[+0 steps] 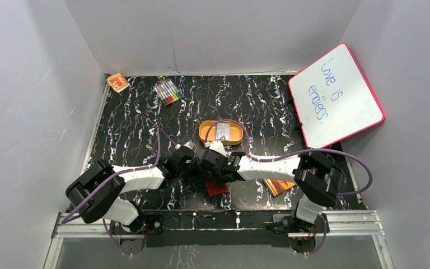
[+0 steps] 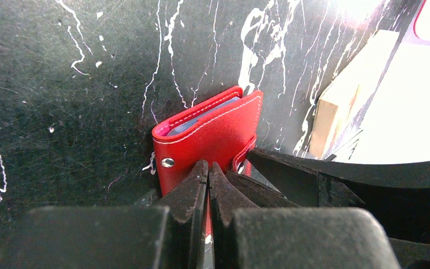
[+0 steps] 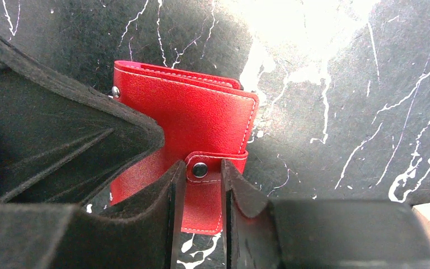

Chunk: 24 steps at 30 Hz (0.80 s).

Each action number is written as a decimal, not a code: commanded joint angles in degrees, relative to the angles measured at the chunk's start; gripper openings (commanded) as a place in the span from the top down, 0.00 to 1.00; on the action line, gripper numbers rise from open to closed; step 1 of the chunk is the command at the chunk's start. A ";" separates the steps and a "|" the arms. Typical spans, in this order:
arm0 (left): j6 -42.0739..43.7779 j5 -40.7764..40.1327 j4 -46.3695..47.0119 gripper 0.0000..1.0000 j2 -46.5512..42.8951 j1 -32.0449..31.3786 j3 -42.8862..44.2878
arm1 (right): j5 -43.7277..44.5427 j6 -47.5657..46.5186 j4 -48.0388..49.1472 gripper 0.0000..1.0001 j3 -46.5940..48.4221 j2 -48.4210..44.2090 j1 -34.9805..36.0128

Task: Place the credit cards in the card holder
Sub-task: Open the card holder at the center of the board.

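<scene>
The red card holder [image 1: 218, 188] lies folded shut on the black mat near the front centre. In the left wrist view [image 2: 213, 131], pale grey-blue card edges [image 2: 201, 119] show inside its open side. My left gripper [image 2: 208, 171] is shut, with nothing pinched between its jaws. My right gripper [image 3: 202, 168] stands over the holder [image 3: 196, 120], its jaws a narrow gap apart on either side of the snap on the closing tab [image 3: 234, 159]. The two grippers meet above the holder, left [image 1: 200, 168] and right [image 1: 215, 170]. One pale card [image 1: 222, 131] lies in the orange tin.
The orange oval tin [image 1: 204, 134] sits just behind the grippers. An orange booklet [image 1: 278, 186] lies right of the holder under the right arm. A pink-framed whiteboard [image 1: 336, 95] leans at the back right. Markers [image 1: 168, 92] and a small orange box [image 1: 117, 82] lie at the back left.
</scene>
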 commanded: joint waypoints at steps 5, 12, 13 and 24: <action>1.47 -2.77 -6.84 1.00 2.80 0.05 -1.92 | 2.94 1.35 -2.81 0.79 -1.40 -3.05 -0.03; 1.50 -2.82 -6.79 1.00 3.58 0.06 -2.07 | 2.77 2.82 -3.24 0.92 -2.84 -5.19 -0.03; 1.51 -2.89 -6.75 1.00 3.60 0.04 -2.14 | 2.76 3.07 -3.34 0.94 -2.95 -5.43 -0.05; 1.91 -2.72 -7.17 1.00 3.16 0.09 -1.98 | 3.31 7.21 -4.32 1.00 -7.37 -10.71 -1.16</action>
